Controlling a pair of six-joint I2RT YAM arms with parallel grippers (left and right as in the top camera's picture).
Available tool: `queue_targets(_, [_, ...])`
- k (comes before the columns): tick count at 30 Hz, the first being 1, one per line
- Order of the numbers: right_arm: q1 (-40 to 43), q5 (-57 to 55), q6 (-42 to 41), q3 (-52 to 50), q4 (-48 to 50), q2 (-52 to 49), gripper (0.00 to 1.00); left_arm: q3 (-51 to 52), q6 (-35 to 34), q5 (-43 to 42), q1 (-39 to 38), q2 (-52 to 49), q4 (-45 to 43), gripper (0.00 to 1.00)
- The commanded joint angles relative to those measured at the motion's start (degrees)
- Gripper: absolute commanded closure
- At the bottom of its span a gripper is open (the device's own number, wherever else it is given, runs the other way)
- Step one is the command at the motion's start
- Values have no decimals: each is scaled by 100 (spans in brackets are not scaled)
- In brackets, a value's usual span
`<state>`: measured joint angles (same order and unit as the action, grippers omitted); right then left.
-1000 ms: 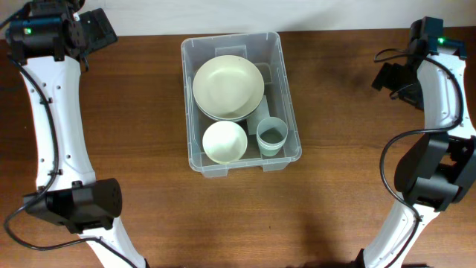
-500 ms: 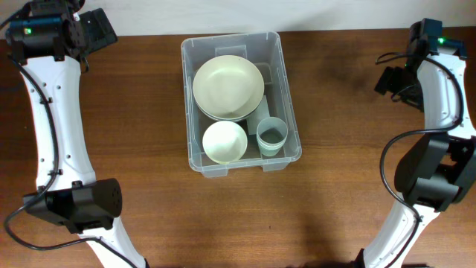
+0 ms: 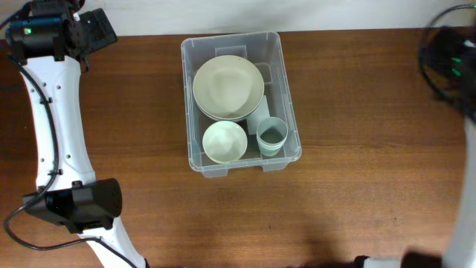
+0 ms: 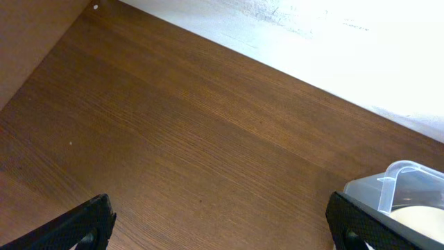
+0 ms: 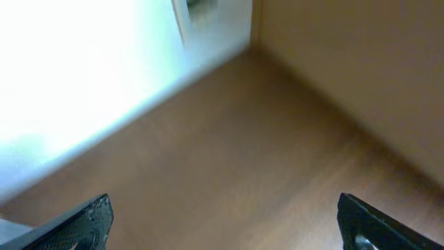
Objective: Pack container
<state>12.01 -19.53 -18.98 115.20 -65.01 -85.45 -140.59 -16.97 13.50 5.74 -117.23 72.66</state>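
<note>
Container place: the container (image 3: pixel 231 42) sits upper centre of the overhead frame on the brown wooden table (image 3: pixel 357 149), its long side running top to bottom; one corner (image 4: pixel 399 182) shows at the lower right of the left wrist view.
Container look: a large clear plastic bin, rectangular, with a rounded rim and stepped moulding at the lower corners; its walls look grey.
Container base: a pale rectangular patch (image 3: pixel 259 119) lies between the dishes.
Contents, upper part: a wide cream bowl (image 3: pixel 227 87) fills most of the width.
Contents, lower left: a small cream bowl (image 3: pixel 224 141), just beside the wide one.
Contents, lower right: a grey-green cup (image 3: pixel 272 136), upright, near the small bowl.
Left gripper (image 4: pixel 220 226): released, its dark fingers (image 4: pixel 83 226) wide apart at the bottom corners of its own view, over bare wood, grasping nothing; it is at the upper left of the overhead frame, well apart from the bin.
Right gripper (image 5: pixel 222 222): released too, fingers spread at the bottom corners, nothing between them; its arm (image 3: pixel 450 63) is a blur at the upper right edge of the overhead frame.
</note>
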Motion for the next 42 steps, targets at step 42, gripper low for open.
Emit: queue_targets(42, [-656, 1231, 503, -9283, 5598, 7525, 1, -94, -15, -44, 7, 79, 2, 1])
